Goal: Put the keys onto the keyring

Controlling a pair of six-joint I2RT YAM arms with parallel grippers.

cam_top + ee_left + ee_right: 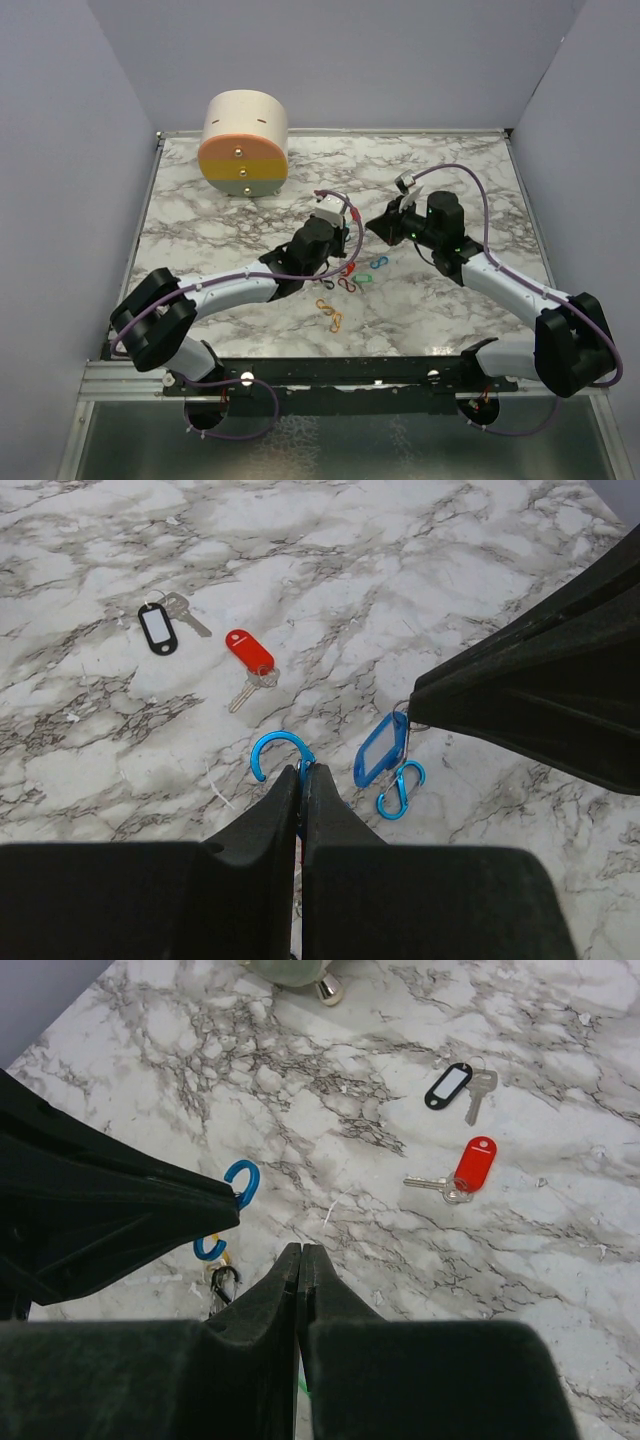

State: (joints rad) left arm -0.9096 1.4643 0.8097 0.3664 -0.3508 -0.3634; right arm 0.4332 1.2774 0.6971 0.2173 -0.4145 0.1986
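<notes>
Left fingers [270, 825] are clenched on a blue clip [257, 758], its open hook poking out past the tips. The right fingers [325, 1305] are pinched shut on the thin wire ring of a blue tag [378, 752], which dangles just beside that hook above the marble table [450, 580]. I read this as the threading step, with ring and hook near each other but not yet joined.

A second blue clip [400, 790] shows just under the tag; I cannot tell whether it lies on the table or hangs. Farther back lie a red tag [249, 650] and a black tag [158, 628], each on a metal key and set apart from the other. From overhead, a green tag [362, 278] and orange clips [328, 315] lie loose between the two arms.

These pieces look very light and stiff, and I expect them to skate on the polished stone at the slightest nudge. The tag swings freely on its ring, so I would steer by the ring, not the body. The clip is best pinched across its middle, as it is, leaving the hook free. A tag lying flat offers little edge to catch, so I would take the red and black ones across the narrow sides of the tag.
</notes>
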